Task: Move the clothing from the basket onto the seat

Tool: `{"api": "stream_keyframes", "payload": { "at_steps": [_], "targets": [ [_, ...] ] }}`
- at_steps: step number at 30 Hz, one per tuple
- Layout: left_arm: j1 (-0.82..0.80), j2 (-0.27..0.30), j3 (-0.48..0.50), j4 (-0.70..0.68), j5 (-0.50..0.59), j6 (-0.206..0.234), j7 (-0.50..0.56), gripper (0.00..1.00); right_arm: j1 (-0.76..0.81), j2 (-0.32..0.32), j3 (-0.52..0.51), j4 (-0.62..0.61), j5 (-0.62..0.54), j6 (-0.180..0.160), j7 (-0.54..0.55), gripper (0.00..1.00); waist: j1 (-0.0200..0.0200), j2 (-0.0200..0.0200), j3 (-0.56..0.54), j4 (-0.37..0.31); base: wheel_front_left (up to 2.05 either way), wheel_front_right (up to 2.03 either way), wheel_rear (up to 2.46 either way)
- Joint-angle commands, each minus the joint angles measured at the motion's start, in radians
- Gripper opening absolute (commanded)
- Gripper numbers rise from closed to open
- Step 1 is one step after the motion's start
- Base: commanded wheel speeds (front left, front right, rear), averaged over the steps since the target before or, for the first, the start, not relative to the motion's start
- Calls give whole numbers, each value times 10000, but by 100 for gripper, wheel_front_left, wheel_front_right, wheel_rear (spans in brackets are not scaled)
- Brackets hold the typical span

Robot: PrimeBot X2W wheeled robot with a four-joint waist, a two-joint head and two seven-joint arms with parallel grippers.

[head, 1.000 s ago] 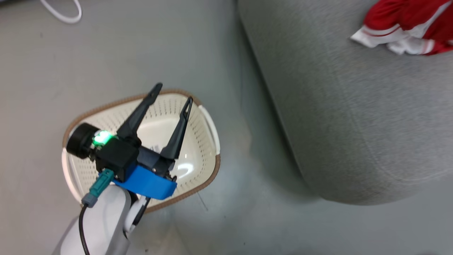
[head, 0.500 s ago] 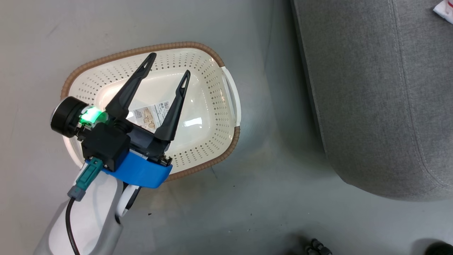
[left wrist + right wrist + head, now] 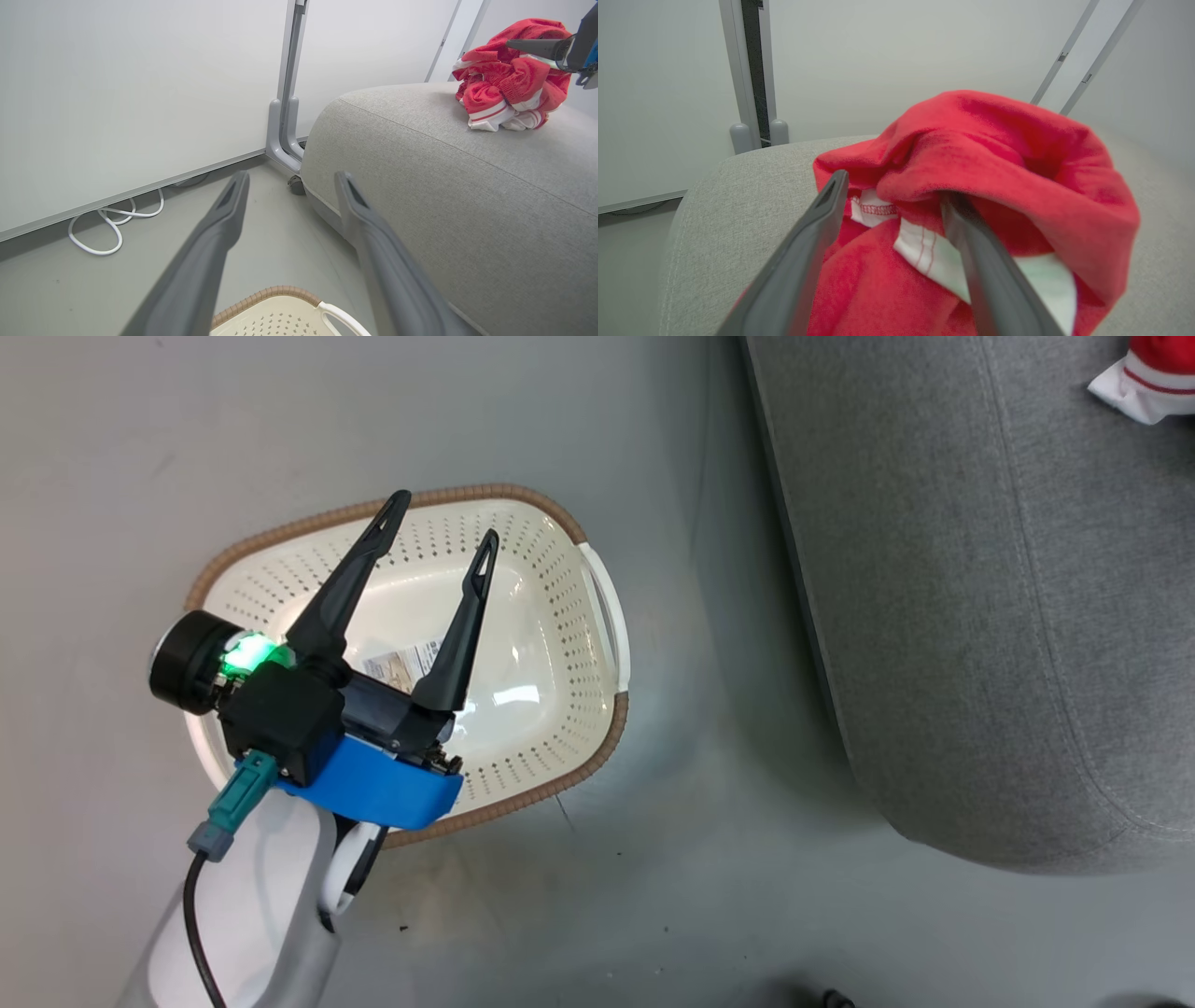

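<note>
Looks like the let-go part of the drop-off. Got the right gripper [image 3: 892, 189] with jaws spread wide and the red clothing [image 3: 971, 154] bunched between them and flopped over one finger, heaped on top of the seat [image 3: 705, 210], well back from the rounded edge. Not pinching anything as far as can be told, just a bit tangled in it. So: keep those jaws wide and back out straight along the fingers, slowly, no sideways sweep. Otherwise, a good chance of dragging a fold along and pulling the pile toward the edge. Worth lifting a touch first to slip out from under that draped fold. Soft, clingy fabric, so expect snagging on a fingertip; pause and check for anything trailing before swinging away. Meanwhile got the left gripper [image 3: 444, 518] wide open too, holding nothing, hovering over the basket [image 3: 560, 644] down on the floor [image 3: 709, 859]. Seems empty in there apart from a barcode sticker [image 3: 401, 665], so probably nothing left to fetch, though worth a proper look underneath that gripper before calling it done.
</note>
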Motion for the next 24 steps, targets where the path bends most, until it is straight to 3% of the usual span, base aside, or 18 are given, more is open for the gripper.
{"api": "stream_keyframes", "payload": {
  "at_steps": [1,12,24],
  "targets": [
    [76,-115,74,74,-79,-19,-26,100,231,15,112,-20,54,1,-70,100,-1,0,-343,114,0,0,0],
    [1271,-1027,651,870,-696,-19,-26,100,2326,445,1176,-991,589,1,134,100,-1,0,-2942,784,0,0,0],
    [2963,-1666,1741,1726,-810,-19,-26,100,6085,1469,1979,-3762,792,1,777,100,-1,0,-5561,1817,0,0,0]
  ]
}}
